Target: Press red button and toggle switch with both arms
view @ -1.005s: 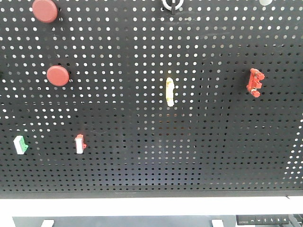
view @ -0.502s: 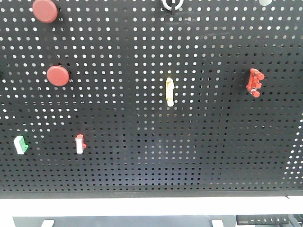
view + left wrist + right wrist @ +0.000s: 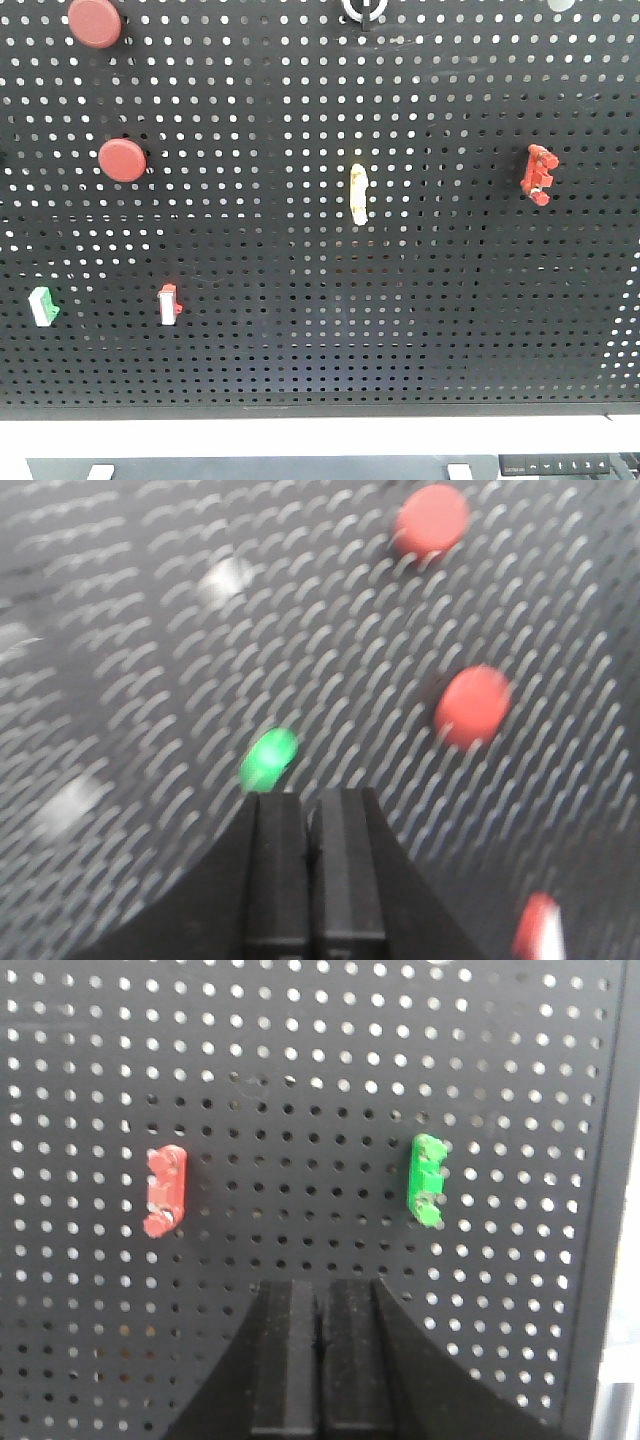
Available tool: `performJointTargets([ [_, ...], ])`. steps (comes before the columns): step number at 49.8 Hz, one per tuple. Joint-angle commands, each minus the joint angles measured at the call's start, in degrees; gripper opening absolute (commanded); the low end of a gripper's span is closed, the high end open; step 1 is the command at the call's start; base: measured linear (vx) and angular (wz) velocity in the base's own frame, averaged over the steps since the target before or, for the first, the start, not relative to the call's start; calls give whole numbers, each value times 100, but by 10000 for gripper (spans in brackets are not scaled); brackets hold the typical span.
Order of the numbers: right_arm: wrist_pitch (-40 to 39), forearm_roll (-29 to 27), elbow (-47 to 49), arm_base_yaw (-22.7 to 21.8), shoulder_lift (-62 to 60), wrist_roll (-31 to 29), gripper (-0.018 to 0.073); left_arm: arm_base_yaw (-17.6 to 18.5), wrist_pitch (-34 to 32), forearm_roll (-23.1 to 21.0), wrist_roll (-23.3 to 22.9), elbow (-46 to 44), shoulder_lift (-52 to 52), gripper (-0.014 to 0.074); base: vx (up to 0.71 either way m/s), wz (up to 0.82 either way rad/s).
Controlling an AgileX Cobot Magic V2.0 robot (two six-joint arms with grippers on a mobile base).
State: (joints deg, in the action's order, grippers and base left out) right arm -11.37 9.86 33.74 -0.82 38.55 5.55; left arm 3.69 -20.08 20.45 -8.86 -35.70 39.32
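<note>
Front view, left to right. A matte black pegboard (image 3: pixel 400 300), evenly pierced with small round holes, fills the frame above a smooth white ledge (image 3: pixel 300 435). At eleven o'clock sits the upper red button (image 3: pixel 94 22), a round domed cap cut by the top edge. The lower red button (image 3: pixel 122 160), of like shape, lies at ten o'clock. At eight o'clock stand a green-and-white rocker (image 3: pixel 43 306) and, just to its right, a red-and-white rocker (image 3: pixel 169 304), both small and blocky. Near centre hangs a slim, glossy cream lever (image 3: pixel 358 193). At three o'clock is the red toggle switch (image 3: pixel 539 174), a notched plastic bracket. No arm appears in this view.

Left wrist view (motion-blurred). The left gripper (image 3: pixel 312 815), at six o'clock, has its black flat-faced fingers pressed together on nothing and touching nothing. A round green button (image 3: pixel 269 758) lies just above its tip at eleven o'clock, and two red discs lie at one and three o'clock.

Right wrist view. The right gripper (image 3: pixel 320 1300), at six o'clock, has its fingers likewise together and empty, clear of the board. The red switch is at nine o'clock and a green toggle switch (image 3: pixel 429 1179) at three o'clock.
</note>
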Motion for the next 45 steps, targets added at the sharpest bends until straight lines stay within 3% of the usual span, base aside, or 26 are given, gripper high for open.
performJointTargets([
  [1, -529, -2, 200, 1, 52, -21, -3, 166, -822, 254, -417, -627, 486, 1, 0, 0],
  [7, -529, -2, 200, 1, 66, -21, -3, 436, -748, 858, -1002, -1525, 1176, 1, 0, 0],
  [14, -523, -2, 200, 1, 66, -21, -3, 694, -337, 1039, -1725, -2619, 1893, 1, 0, 0],
  [19, -523, -2, 200, 1, 66, -21, -3, 730, 74, 1039, -1777, -3241, 2335, 1, 0, 0],
  [30, -523, -2, 200, 1, 66, -21, -3, 730, 75, 1027, -1868, -4070, 3066, 1, 0, 0],
  [45, -523, -2, 200, 1, 66, -27, -3, 730, 58, 1033, -2178, -4240, 3389, 1, 0, 0],
])
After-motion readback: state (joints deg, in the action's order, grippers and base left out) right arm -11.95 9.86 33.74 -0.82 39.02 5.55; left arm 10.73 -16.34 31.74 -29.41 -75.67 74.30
